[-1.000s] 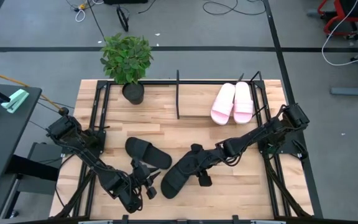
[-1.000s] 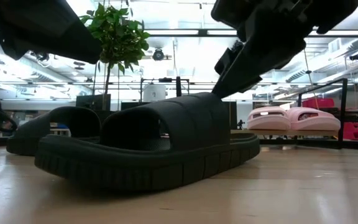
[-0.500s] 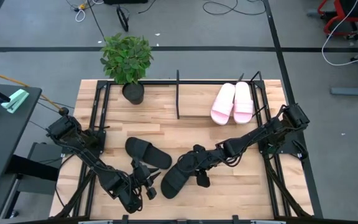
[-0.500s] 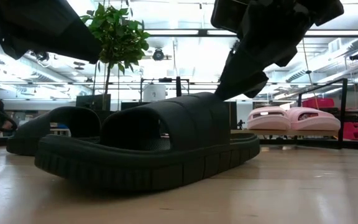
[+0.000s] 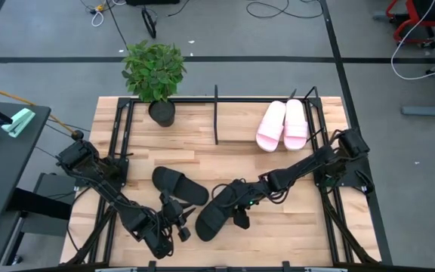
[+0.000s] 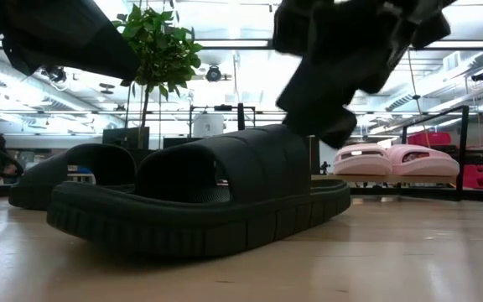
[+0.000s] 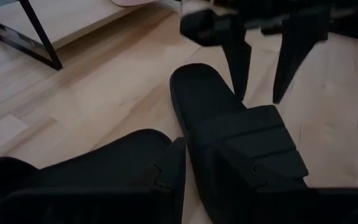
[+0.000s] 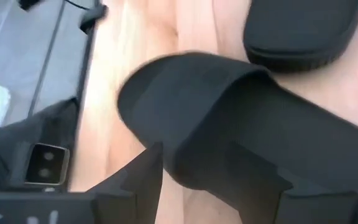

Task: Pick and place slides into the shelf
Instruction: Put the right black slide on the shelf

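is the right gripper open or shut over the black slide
Open: the right gripper shows two spread fingers pointing down above the black slide, not clamped on it.

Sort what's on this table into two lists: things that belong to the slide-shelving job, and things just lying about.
Part of the job:
- two pale pink wide-strap slides, side by side at the shelf
- two black wide-strap slides, one lying free, one under the open right claw
- thin black metal rod shelf

Just there:
- green potted plant in a dark pot
- left claw, waiting above the table by the black slides
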